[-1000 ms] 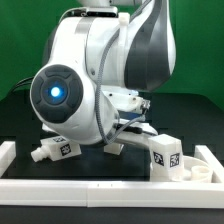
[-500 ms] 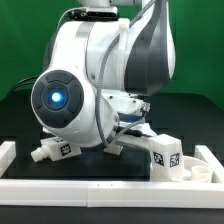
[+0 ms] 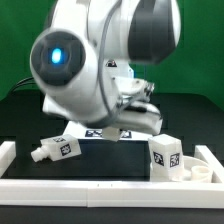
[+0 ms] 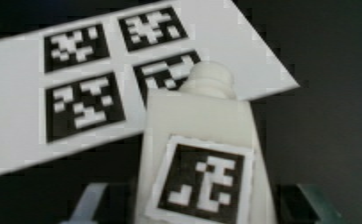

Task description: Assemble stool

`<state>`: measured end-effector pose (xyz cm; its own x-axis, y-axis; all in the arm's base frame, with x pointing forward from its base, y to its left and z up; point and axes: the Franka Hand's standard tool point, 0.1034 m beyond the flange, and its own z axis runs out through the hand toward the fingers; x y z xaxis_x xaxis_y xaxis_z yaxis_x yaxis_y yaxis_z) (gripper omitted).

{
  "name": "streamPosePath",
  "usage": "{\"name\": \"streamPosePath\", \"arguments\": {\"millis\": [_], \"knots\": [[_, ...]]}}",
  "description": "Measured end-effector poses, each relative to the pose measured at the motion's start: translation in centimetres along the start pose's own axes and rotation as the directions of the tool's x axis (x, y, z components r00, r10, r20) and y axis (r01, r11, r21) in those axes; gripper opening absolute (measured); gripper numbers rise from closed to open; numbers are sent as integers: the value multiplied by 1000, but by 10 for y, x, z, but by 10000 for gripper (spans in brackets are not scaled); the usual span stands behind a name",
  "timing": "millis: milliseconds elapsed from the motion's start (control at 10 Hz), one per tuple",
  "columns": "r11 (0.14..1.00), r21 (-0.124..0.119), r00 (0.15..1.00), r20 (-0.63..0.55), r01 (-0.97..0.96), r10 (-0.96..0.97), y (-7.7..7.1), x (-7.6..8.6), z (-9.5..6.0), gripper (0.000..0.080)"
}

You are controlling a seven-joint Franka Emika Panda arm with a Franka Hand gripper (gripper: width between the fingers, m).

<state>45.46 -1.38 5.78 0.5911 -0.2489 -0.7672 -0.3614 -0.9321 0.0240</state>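
Black tabletop [image 4: 329, 70], four-tag marker board [image 4: 18, 110], tagged white leg [image 4: 199, 125] held between gripper [image 4: 203, 205] jaws.

- legs, how many?
- three in the exterior view, left leg [image 3: 57, 150], right leg [image 3: 165, 155] and held leg; one leg [image 4: 199, 150] in the wrist view, the held one.
- anything else?
- one round white piece [image 3: 203, 172] at the far right, kind unclear. one marker board [image 4: 21, 95] with four tags [image 4: 80, 105]. one arm [image 3: 95, 60].
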Motion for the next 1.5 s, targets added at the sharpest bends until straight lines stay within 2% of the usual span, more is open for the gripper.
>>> {"name": "streamPosePath", "arguments": {"millis": [100,200,300,400,500,800,900,1000,1100,1200,1300,1400,1500], "knots": [[1000,7,998,-68,5,-4,-11,-20,-14,321],[1000,-3,993,-119,28,-28,-27,-37,-31,321],[998,-30,976,-206,62,-67,-41,-40,-41,321],[994,-65,946,-308,89,-105,-49,-41,-42,323],[993,-61,927,-359,96,-112,-50,-42,-39,323],[991,-48,826,-549,122,-128,-58,-35,-48,323],[985,-90,785,-595,149,-174,-63,-33,-63,323],[976,-130,717,-663,174,-216,-74,-27,-86,323],[964,-184,680,-684,192,-265,-85,-28,-97,323],[972,-159,636,-735,174,-235,-97,-28,-100,323],[975,-138,580,-786,172,-213,-101,-31,-92,323],[973,-139,538,-814,184,-218,-99,-31,-89,323],[973,-138,537,-815,183,-217,-99,-30,-88,323]]}}
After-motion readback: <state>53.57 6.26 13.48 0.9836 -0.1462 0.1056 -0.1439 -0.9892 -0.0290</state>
